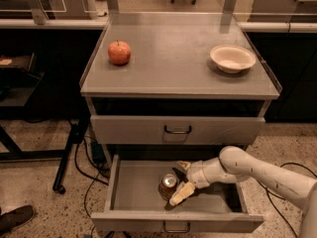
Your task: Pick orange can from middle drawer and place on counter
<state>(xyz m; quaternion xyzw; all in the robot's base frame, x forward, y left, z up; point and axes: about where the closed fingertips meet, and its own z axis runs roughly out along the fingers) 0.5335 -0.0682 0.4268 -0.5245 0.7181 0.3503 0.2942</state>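
The orange can (168, 186) stands upright in the open middle drawer (133, 187), near its centre, its silver lid showing. My gripper (180, 179) reaches into the drawer from the right on a white arm. Its fingers are spread, one cream finger (181, 193) in front of the can on its right and the other behind it, so the can sits at the mouth of the open jaws. The can rests on the drawer floor. The counter (173, 66) is the grey cabinet top above.
A red apple (119, 52) sits on the counter's left and a cream bowl (232, 58) on its right. The closed upper drawer (177, 130) overhangs the open one. Dark side tables and cables flank the cabinet.
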